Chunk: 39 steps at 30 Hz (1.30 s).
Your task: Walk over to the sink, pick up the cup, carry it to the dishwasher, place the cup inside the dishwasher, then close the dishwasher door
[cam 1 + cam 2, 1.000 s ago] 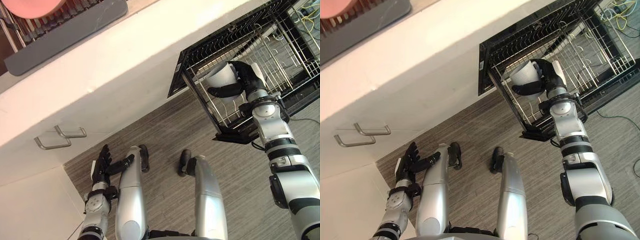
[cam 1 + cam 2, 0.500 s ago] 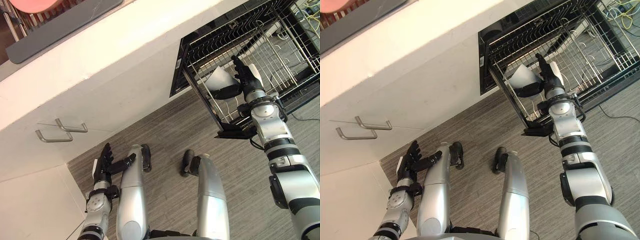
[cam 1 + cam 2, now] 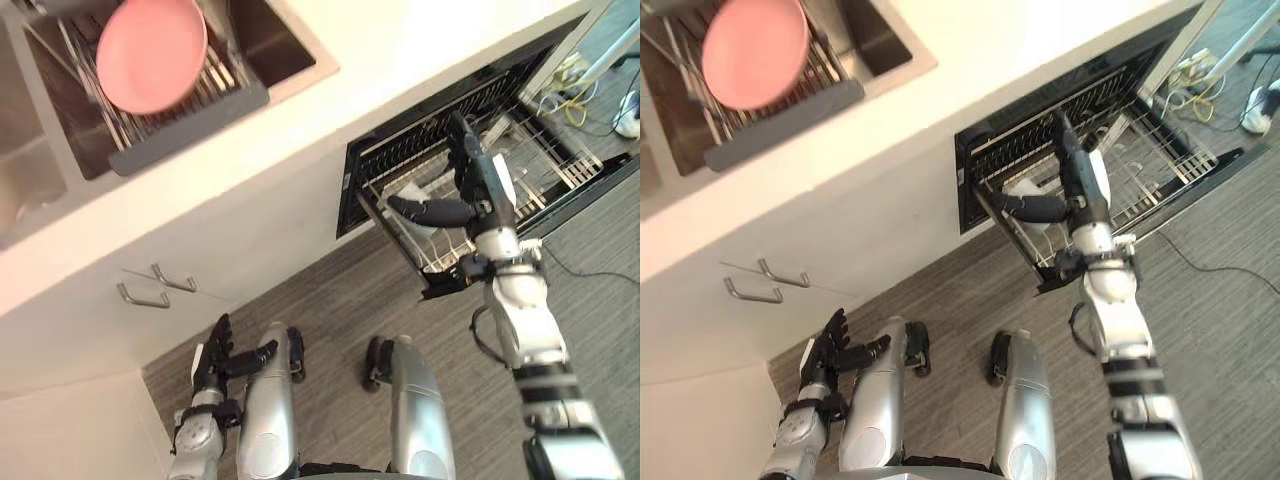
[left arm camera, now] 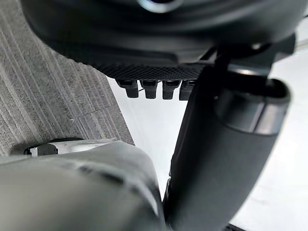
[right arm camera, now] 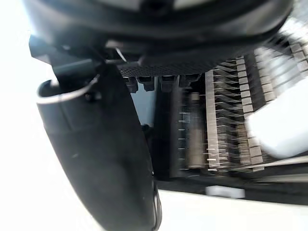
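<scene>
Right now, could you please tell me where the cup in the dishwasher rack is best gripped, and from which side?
Probably grip the cup by its white side wall, coming from above: the rack closes it in below, and the open right hand hovers just over it.

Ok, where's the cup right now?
In the eye views, right of centre: the cup is in the pulled-out dishwasher rack below the counter, next to the thumb of the open right hand.
</scene>
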{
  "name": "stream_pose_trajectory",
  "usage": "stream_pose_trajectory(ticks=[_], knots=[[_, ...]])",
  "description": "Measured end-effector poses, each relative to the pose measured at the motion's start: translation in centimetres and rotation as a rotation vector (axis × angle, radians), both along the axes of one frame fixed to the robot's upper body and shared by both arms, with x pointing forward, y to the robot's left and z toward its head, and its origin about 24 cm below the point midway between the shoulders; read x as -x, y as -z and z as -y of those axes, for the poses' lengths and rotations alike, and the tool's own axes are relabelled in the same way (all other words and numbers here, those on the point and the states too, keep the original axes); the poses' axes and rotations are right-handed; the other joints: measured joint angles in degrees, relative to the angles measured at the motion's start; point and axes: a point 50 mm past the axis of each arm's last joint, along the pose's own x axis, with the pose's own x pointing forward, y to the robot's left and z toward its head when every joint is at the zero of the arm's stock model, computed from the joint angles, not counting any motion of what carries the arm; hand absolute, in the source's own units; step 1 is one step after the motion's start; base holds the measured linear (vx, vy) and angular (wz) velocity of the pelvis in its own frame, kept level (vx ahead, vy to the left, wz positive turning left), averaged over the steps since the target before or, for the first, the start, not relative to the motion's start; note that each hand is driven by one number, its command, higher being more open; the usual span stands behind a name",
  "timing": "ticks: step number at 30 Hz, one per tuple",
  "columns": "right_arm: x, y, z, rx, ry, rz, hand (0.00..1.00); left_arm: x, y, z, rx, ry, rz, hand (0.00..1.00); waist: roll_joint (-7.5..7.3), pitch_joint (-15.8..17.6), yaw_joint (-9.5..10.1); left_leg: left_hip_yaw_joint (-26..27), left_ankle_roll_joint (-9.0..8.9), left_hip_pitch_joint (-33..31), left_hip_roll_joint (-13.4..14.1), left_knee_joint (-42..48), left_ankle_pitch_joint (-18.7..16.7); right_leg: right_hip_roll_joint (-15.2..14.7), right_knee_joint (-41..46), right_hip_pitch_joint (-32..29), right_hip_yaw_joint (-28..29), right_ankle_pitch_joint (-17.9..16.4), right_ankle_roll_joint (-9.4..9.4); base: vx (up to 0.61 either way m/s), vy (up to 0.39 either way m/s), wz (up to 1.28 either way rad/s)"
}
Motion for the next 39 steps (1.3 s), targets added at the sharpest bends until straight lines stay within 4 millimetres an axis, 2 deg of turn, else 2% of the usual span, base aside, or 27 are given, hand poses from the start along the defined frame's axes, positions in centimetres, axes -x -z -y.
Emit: stream_pose_trajectory(ticks=[3, 4, 9, 11, 15, 24, 28, 31, 34, 36, 39], knots=[[2.3, 1.6, -0.1, -0.078, 0.05, -0.023, 1.0, 1.4, 0.6, 0.2, 0.007, -0.01, -0.034, 1.0, -0.1, -2.3, -0.43, 0.7, -0.47, 5.1, -0.4, -5.3, 1.9, -0.4, -5.7, 5.5, -1.6, 1.8, 0.32, 0.18, 0.067, -0.02], [3.2, 2.0, 0.0, -0.103, 0.065, -0.021, 1.0, 1.8, 0.7, 0.4, 0.0, -0.007, -0.048, 1.0, -0.15, -3.6, -0.77, 0.9, -1.21, 6.6, -0.6, -6.9, 2.5, -0.4, -7.3, 7.0, -1.8, 2.4, 0.51, 0.18, 0.039, 0.03], [6.0, 1.3, -0.8, -0.151, 0.032, 0.074, 1.0, 2.7, 1.5, 2.4, 0.045, -0.006, -0.087, 1.0, -0.21, -7.7, -1.55, 2.9, -1.57, 14.0, -1.9, -14.9, 4.5, -0.3, -15.3, 13.8, -2.0, 4.8, 1.77, 0.17, 0.022, -0.06], [7.1, 1.1, -1.4, -0.161, 0.003, 0.111, 1.0, 3.5, 2.0, 2.6, 0.032, 0.02, -0.127, 1.0, -0.56, -10.7, -1.94, 3.1, -2.04, 16.8, -2.3, -18.7, 5.4, 0.1, -19.6, 16.9, -2.6, 6.0, 1.66, 0.18, 0.017, 0.02], [8.0, 1.8, -2.1, -0.197, -0.007, 0.1, 1.0, 4.8, 2.6, 2.5, 0.032, 0.007, -0.178, 1.0, -1.17, -14.1, -2.64, 3.6, -2.83, 21.4, -3.4, -24.6, 6.8, 0.3, -25.8, 21.8, -3.1, 7.4, 2.17, 0.19, 0.006, 0.02], [9.2, 4.7, -3.4, -0.279, 0.015, -0.03, 1.0, 5.7, 3.1, 2.5, 0.031, -0.015, -0.219, 1.0, -1.45, -15.6, -3.93, 3.9, -3.38, 28.8, -5.7, -33.1, 9.0, 0.3, -35.3, 30.1, -3.7, 9.9, 3.07, 0.11, 0.019, 0.03], [9.3, 5.8, -4.1, -0.286, -0.012, -0.079, 1.0, 5.9, 3.2, 2.4, 0.034, -0.021, -0.226, 1.0, -1.55, -15.7, -4.45, 3.6, -3.54, 29.6, -5.9, -34.2, 9.5, 0.3, -35.8, 30.8, -4.0, 9.9, 3.05, 0.01, -0.01, 0.04], [9.3, 6.4, -4.4, -0.287, -0.027, -0.107, 1.0, 5.9, 3.2, 2.4, 0.034, -0.024, -0.225, 1.0, -1.57, -15.6, -4.46, 2.5, -3.43, 29.1, -5.6, -31.9, 9.4, 0.3, -35.8, 31.9, -5.2, 9.5, 2.75, -0.02, -0.019, 0.19], [9.3, 6.3, -5.3, -0.286, -0.084, -0.104, 1.0, 5.5, 2.9, 2.1, 0.025, -0.025, -0.199, 1.0, -1.81, -14.4, -4.48, 2.4, -3.15, 25.1, -4.6, -22.3, 9.2, -0.5, -32.5, 32.4, -7.0, 6.7, 2.23, -0.09, -0.014, 0.38], [9.3, 6.3, -5.5, -0.284, -0.099, -0.103, 1.0, 5.5, 2.8, 2.1, 0.025, -0.025, -0.187, 1.0, -1.6, -14.2, -4.45, 4.0, -3.1, 22.7, -3.6, -18.0, 9.2, -0.9, -30.7, 32.8, -8.6, 5.2, 2.82, -0.1, -0.004, 0.57], [9.4, 6.2, -5.1, -0.271, -0.087, -0.093, 1.0, 5.6, 2.9, 2.1, 0.03, -0.014, -0.193, 1.0, -1.89, -14.2, -4.68, 10.2, -2.47, 24.1, -4.0, -24.9, 9.1, -2.2, -30.5, 33.6, -12.6, 4.8, 3.12, -0.06, 0.027, 0.89]])
